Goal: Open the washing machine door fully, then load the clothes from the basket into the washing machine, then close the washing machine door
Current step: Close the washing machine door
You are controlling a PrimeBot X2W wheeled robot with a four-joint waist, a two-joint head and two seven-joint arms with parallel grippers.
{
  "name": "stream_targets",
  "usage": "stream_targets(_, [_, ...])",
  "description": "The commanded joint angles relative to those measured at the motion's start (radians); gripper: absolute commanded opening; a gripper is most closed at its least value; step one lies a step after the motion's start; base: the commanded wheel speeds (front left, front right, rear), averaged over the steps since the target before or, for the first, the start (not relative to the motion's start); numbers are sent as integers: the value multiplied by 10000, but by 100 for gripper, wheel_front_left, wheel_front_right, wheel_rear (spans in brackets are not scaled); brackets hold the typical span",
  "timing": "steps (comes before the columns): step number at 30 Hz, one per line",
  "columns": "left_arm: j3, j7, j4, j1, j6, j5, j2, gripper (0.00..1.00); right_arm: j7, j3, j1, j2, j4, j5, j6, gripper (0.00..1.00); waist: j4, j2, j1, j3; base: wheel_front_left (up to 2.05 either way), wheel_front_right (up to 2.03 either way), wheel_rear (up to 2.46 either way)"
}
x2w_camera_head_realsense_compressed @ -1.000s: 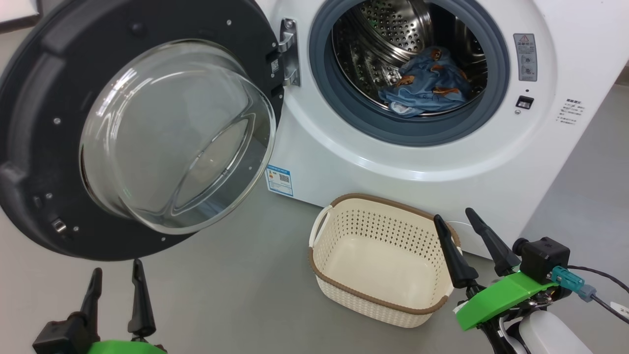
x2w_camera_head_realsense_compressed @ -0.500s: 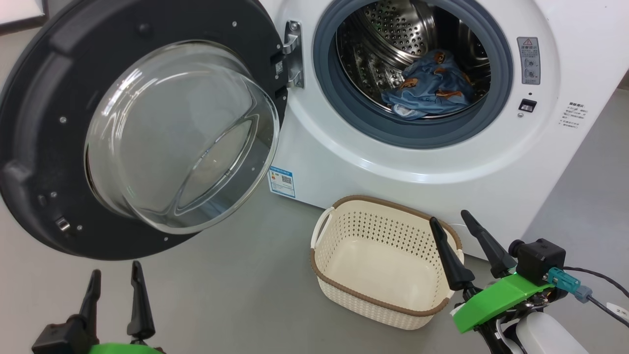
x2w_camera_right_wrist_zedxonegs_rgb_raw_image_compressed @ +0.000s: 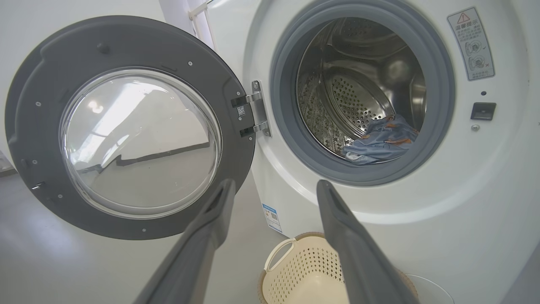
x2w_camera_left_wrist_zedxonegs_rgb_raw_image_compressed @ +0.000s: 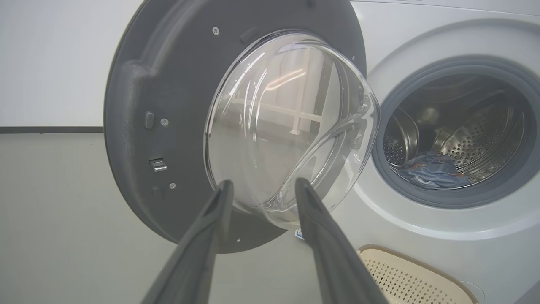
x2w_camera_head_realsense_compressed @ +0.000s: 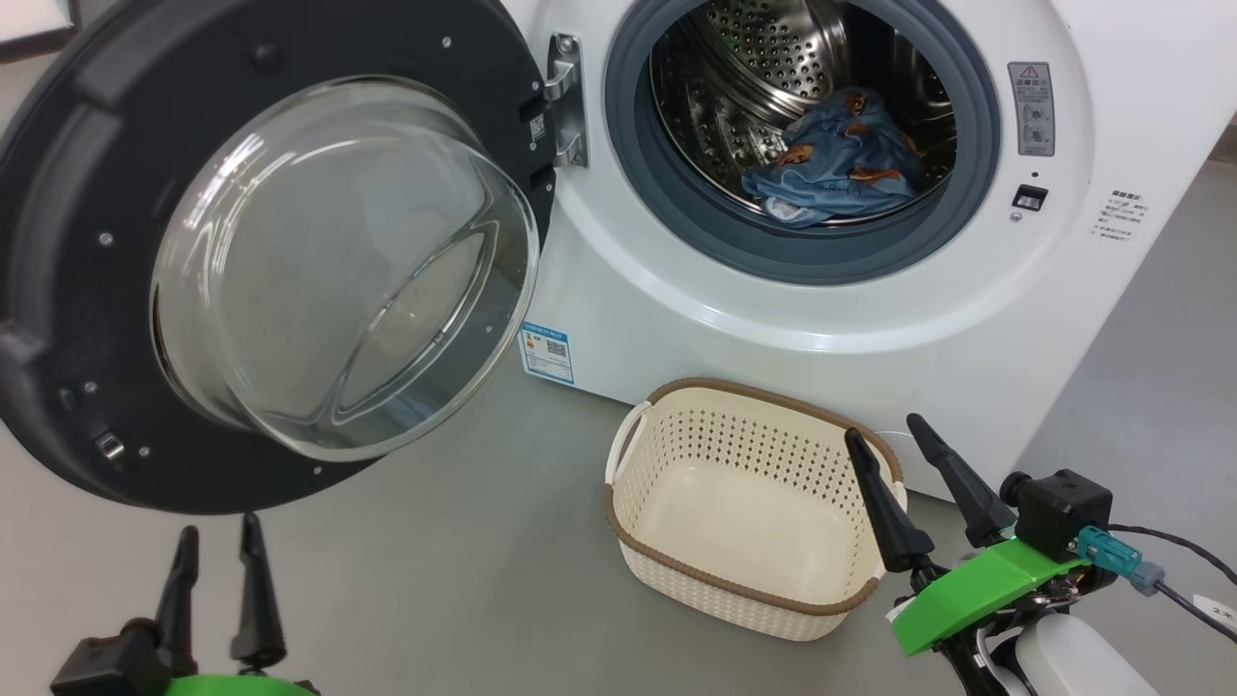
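The washing machine [x2w_camera_head_realsense_compressed: 870,319] stands with its door [x2w_camera_head_realsense_compressed: 87,193] swung wide open to the left, glass bowl bulging toward me. The clothes [x2w_camera_head_realsense_compressed: 831,164], light-blue with orange figures, lie inside the steel drum; they also show as the clothes [x2w_camera_right_wrist_zedxonegs_rgb_raw_image_compressed: 379,141] and the clothes [x2w_camera_left_wrist_zedxonegs_rgb_raw_image_compressed: 434,169]. The basket [x2w_camera_head_realsense_compressed: 628,503] sits on the floor before the machine with nothing in it. My left gripper [x2w_camera_head_realsense_compressed: 217,536] is low at the left, below the door, jaws apart with nothing between them. My right gripper [x2w_camera_head_realsense_compressed: 884,435] hangs open at the basket's right rim, holding nothing.
Grey floor [x2w_camera_head_realsense_compressed: 464,561] spreads between the open door and the basket. A blue label sticker [x2w_camera_head_realsense_compressed: 547,353] marks the machine's lower front. The door latch slot [x2w_camera_head_realsense_compressed: 1029,198] sits right of the drum opening. A cable [x2w_camera_head_realsense_compressed: 1179,570] trails from my right wrist.
My left gripper's fingers have come closer together. The head camera shifted slightly, and the right gripper kept its place by the basket.
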Motion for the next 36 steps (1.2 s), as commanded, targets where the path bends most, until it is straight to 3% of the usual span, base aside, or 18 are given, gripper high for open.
stream_targets(1, [357, -131, -356, -363, -24, -40, 300, 0, -80, 182, -114, -42, -234, 75, 58, 100, -30, 0, 0, 9, 0, 0, 0])
stream_targets(9, [776, -150, -1388, -1080, -410, -504, 737, 0, -80, 215, -180, -128, -209, 93, 58, 100, -139, 0, 0, 121, 0, 0, 0])
stream_targets(12, [1140, -46, -2207, -1644, -531, -747, 1140, 0, -80, 241, -210, -194, -196, 112, 58, 100, -180, 0, 0, 177, 0, 0, 0])
stream_targets(19, [2386, 653, -3168, -2974, -698, -2218, 1827, 0, -80, 373, -316, -285, -173, 126, 58, 100, -439, 0, 0, 267, 0, 0, 0])
stream_targets(25, [3709, 1382, -1919, -4198, -942, -4226, 2353, 0, -80, 432, -415, -405, -144, 110, 58, 100, -779, 0, 0, 391, 0, 0, 0])
stream_targets(29, [4573, 1808, -192, -4997, -1010, -5200, 3053, 0, -80, 531, -521, -510, -132, 124, 58, 100, -1025, 0, 0, 515, 0, 0, 0])
stream_targets(36, [5720, 2543, 3004, -6434, -863, -6826, 3769, 0, -80, 568, -610, -722, -105, 135, 58, 100, -1405, 0, 0, 738, 0, 0, 0])
